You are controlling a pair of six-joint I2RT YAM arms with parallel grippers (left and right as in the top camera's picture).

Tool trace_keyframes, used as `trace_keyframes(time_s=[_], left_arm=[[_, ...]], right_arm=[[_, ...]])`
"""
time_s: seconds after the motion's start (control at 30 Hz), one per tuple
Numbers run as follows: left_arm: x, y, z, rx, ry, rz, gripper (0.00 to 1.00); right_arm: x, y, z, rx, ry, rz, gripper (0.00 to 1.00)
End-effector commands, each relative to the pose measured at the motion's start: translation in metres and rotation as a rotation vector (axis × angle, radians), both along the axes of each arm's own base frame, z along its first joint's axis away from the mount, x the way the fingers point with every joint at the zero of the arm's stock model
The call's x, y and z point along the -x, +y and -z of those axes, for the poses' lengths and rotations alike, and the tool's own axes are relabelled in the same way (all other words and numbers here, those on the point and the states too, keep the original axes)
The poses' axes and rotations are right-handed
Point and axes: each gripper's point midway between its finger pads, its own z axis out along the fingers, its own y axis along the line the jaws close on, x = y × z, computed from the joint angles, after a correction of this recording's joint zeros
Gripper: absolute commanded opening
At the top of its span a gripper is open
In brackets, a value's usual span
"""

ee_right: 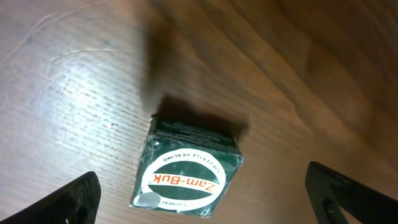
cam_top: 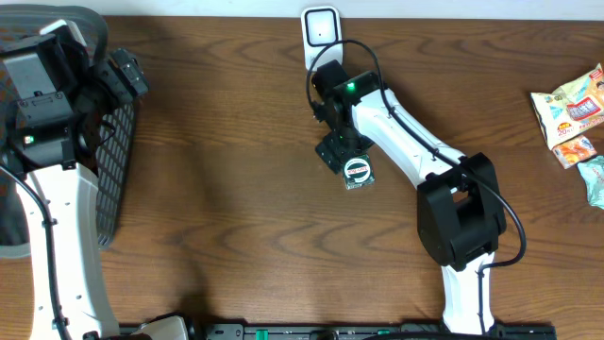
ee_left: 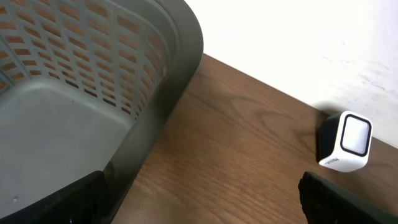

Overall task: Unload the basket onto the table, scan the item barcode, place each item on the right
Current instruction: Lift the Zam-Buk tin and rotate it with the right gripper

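Found Zam-Buk box (ee_right: 186, 171) flat on table (ee_right: 74, 74), label up, directly below right gripper (cam_top: 338, 151). Judged light, stiff, glossy-slick; best pinched across 2 opposite side walls. Noted right fingers (ee_right: 68, 202) wide apart, touching nothing. Farther off, saw scanner (cam_top: 321, 28), then left gripper (ee_left: 205, 208) spread wide, empty, by basket (ee_left: 155, 74).

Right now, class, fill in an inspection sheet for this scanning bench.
Surface: wooden table, no spills seen.
Job's things: Zam-Buk box lying on the table, label up; white barcode scanner at the far edge.
Clutter: grey basket at left; snack packets at right.
Grippers: left gripper open, empty; right gripper open above the box, not touching.
Cables: black cable looped along the right arm.
Surroundings: white wall behind the table.
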Motion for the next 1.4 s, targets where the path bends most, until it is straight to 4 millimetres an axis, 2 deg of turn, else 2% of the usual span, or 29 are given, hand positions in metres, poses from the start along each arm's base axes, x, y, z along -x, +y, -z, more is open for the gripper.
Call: trace_keyframes(time_s=[0.0,0.13,0.17,0.2,0.43,0.63,0.77,0.97,1.2,1.37], left_arm=[[0.002,0.015,0.008,-0.021,0.035,-0.056,0.98],[0.002,0.015,0.008,-0.021,0.035,-0.056,0.98],[0.002,0.015,0.008,-0.021,0.035,-0.056,0.98],[0.002,0.015,0.008,-0.021,0.035,-0.056,0.98],[0.002,0.015,0.008,-0.021,0.035,-0.056,0.98],[0.002,0.015,0.008,-0.021,0.035,-0.056,0.98],[0.002,0.015,0.008,-0.021,0.035,-0.056,0.98],[0.002,0.015,0.008,-0.021,0.035,-0.056,0.98],[0.002,0.015,0.008,-0.021,0.035,-0.056,0.98],[0.002,0.015,0.008,-0.021,0.035,-0.056,0.98]], right_arm=[[0.002,-0.002,-0.005,-0.034,-0.005,0.164,0.99],[0.02,0.01,-0.004,-0.091,0.079,0.155,0.99],[0.019,0.011,-0.004,-0.091,0.077,0.154,0.98],[0.018,0.011,-0.004,-0.09,0.069,0.153,0.93],[0.01,0.005,-0.004,-0.077,0.026,0.276,0.96],[0.017,-0.001,-0.003,-0.059,0.048,0.359,0.89],[0.022,-0.003,0.005,-0.048,0.061,0.371,0.86],[0.035,-0.01,0.033,-0.027,0.087,0.375,0.86],[0.039,-0.013,0.052,-0.032,0.082,0.374,0.72],[0.035,-0.011,0.055,-0.045,0.065,0.373,0.62]])
